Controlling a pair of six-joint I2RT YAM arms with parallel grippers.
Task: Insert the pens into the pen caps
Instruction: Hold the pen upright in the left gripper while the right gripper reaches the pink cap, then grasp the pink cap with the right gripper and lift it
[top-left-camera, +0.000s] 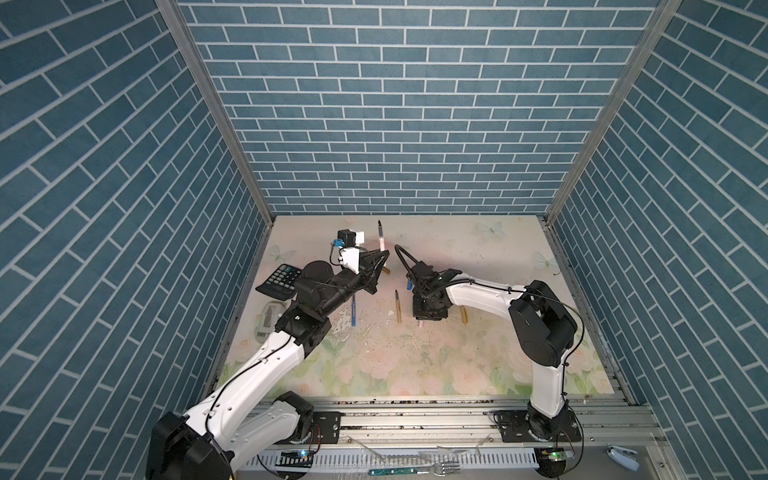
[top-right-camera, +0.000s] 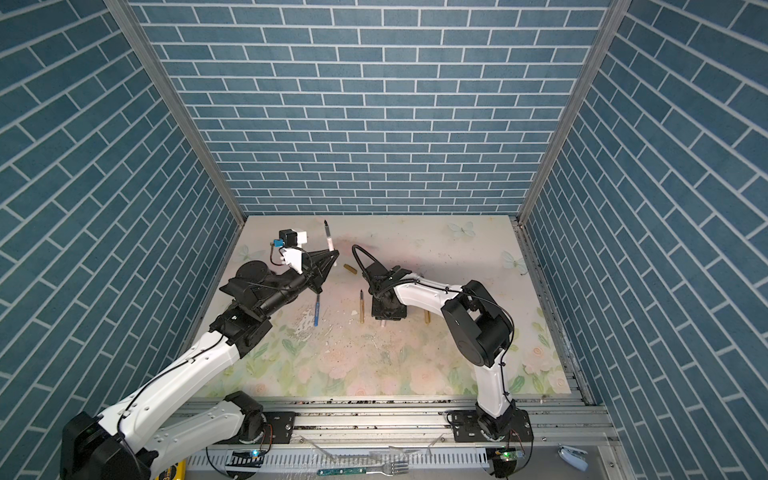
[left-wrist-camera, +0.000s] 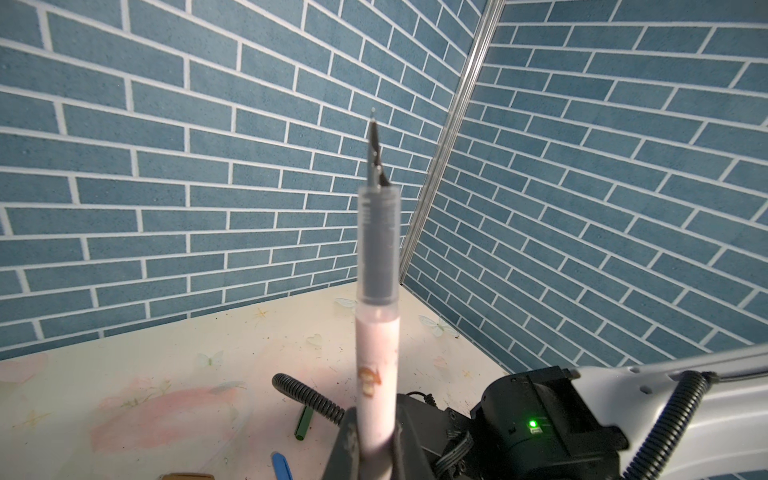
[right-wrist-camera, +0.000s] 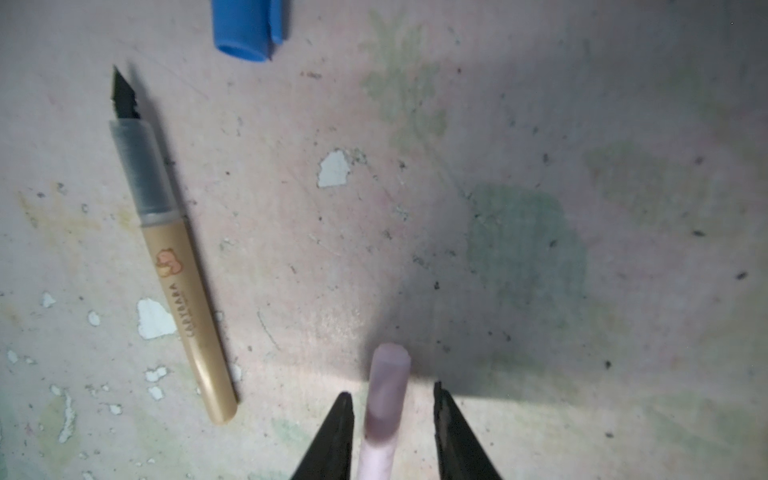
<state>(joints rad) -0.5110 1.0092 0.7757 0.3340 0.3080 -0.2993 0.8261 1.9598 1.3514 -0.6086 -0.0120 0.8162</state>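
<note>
My left gripper (left-wrist-camera: 375, 422) is shut on the lower barrel of the pale pink pen (left-wrist-camera: 377, 345), held raised over the middle of the table with its dark tip up; both top views show the pen (top-left-camera: 380, 240) (top-right-camera: 329, 242). My right gripper (right-wrist-camera: 392, 399) points down at the table, open, its jaws astride the pale pink cap (right-wrist-camera: 386, 390) with a gap on each side. A gold pen (right-wrist-camera: 174, 257) (top-left-camera: 397, 307) lies just beside it, and a blue cap (right-wrist-camera: 249, 29) beyond. A blue pen (top-left-camera: 354, 312), gold cap (top-left-camera: 387, 271) and green cap (left-wrist-camera: 303, 424) lie on the table.
A black calculator (top-left-camera: 278, 280) and a white object (top-left-camera: 268, 318) sit at the left edge under the left arm. Another gold piece (top-left-camera: 464, 314) lies below the right forearm. A teal-handled fork (top-left-camera: 411, 471) rests on the front rail. Brick walls enclose three sides.
</note>
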